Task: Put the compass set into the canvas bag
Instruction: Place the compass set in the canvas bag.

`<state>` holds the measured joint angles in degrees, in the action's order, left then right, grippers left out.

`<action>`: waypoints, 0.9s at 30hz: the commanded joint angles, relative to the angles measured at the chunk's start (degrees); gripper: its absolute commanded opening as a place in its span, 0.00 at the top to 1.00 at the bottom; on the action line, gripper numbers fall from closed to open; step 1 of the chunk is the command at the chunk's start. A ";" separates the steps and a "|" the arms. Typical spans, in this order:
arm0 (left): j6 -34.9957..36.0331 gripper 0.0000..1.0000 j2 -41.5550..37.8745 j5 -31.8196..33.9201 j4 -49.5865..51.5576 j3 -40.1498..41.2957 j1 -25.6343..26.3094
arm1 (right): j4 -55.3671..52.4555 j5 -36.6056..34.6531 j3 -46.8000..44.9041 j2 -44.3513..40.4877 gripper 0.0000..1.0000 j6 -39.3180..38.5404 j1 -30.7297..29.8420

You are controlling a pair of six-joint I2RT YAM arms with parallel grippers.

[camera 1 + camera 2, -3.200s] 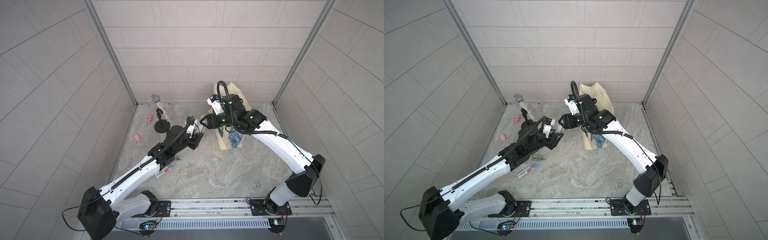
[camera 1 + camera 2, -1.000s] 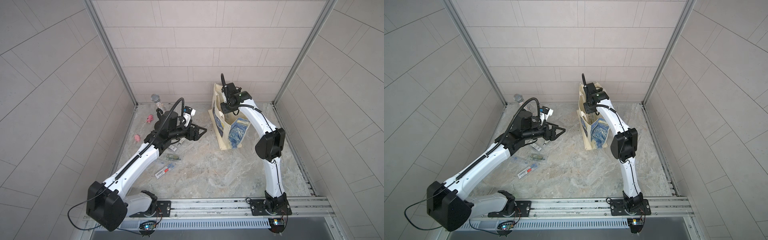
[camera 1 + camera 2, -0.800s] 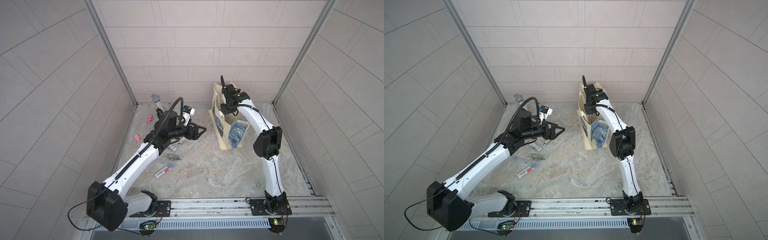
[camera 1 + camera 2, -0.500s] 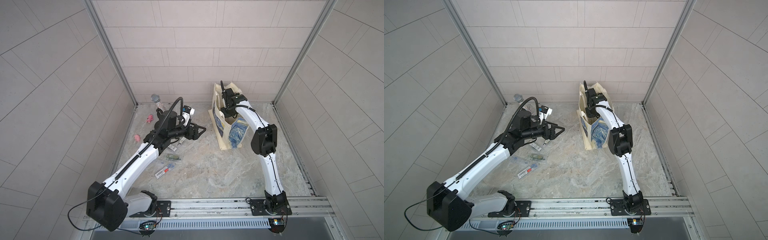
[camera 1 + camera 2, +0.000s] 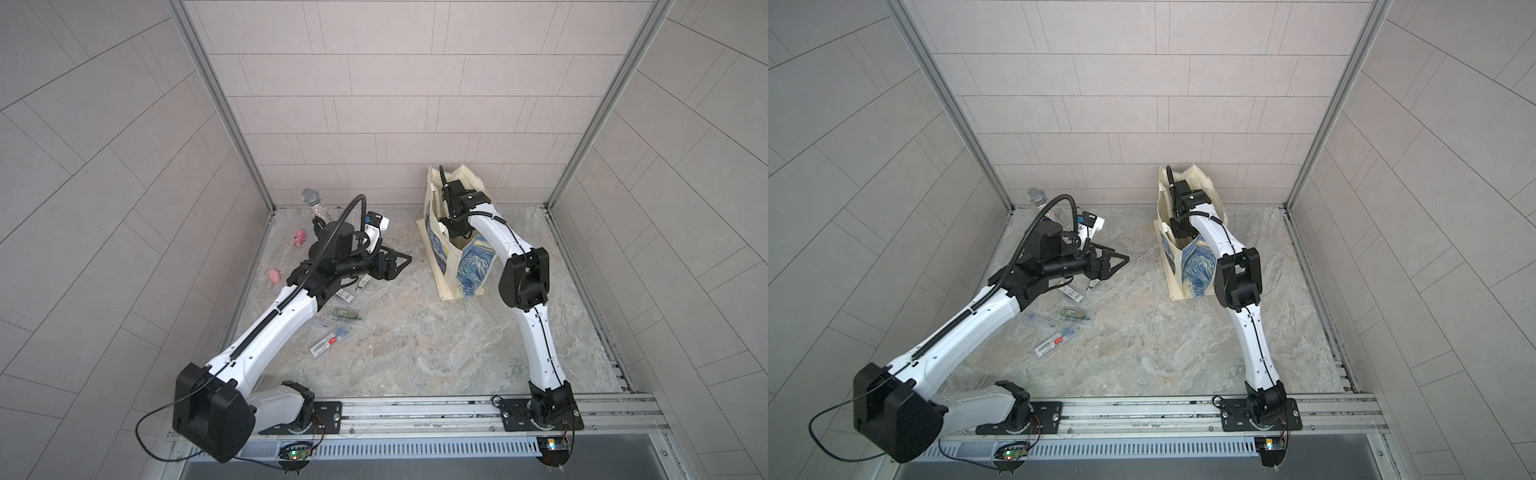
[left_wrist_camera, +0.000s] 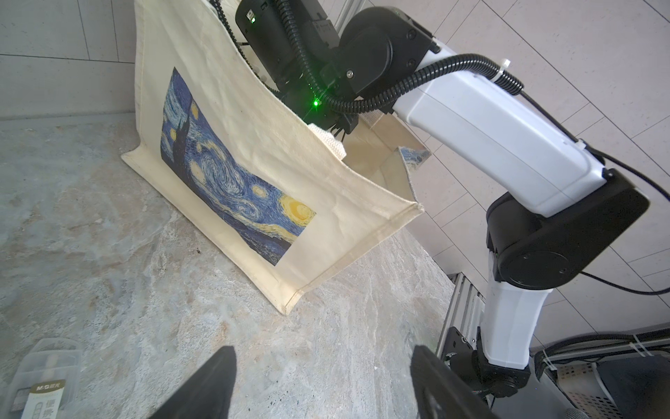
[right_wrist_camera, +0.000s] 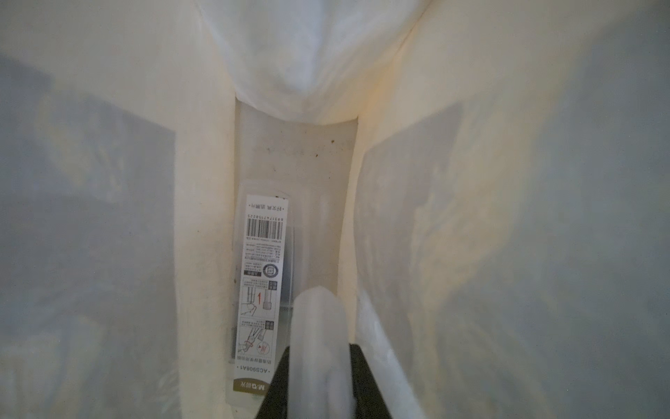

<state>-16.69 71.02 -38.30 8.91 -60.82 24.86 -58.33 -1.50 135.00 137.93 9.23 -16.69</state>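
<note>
One canvas bag point(image 5: 473, 266) stood upright on the tabletop point(image 5: 415, 332), and the right hand point(image 7: 319, 350) was down inside it, clamped on one compass set point(image 7: 317, 319). Its long axis ran straight out past the fingertips toward the bag's floor. Ahead of those fingertips one labelled pack point(image 7: 261, 275) lay flat, lengthwise along the same line. The left hand point(image 6: 322, 353) hung spread and empty, facing the bag. Behind it were at least four loose packs point(image 5: 344, 314), two pink toys point(image 5: 300, 237) and one microphone point(image 5: 314, 201).
</note>
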 commanded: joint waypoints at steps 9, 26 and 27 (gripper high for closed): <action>1.30 0.19 -0.57 -0.11 0.39 0.61 -0.56 | -2.75 -0.56 -0.17 0.66 0.78 1.09 0.34; 0.91 0.19 -0.52 0.08 1.11 0.26 -0.94 | -3.81 -0.87 0.09 -9.58 0.50 0.96 0.34; 0.86 0.19 -0.45 -0.10 1.11 0.25 -0.90 | -3.98 -1.03 0.00 -10.58 0.49 0.97 0.34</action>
<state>-16.49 71.02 -38.13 10.15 -60.82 24.23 -60.53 -1.80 134.76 133.38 10.20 -16.53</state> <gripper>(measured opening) 0.812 0.500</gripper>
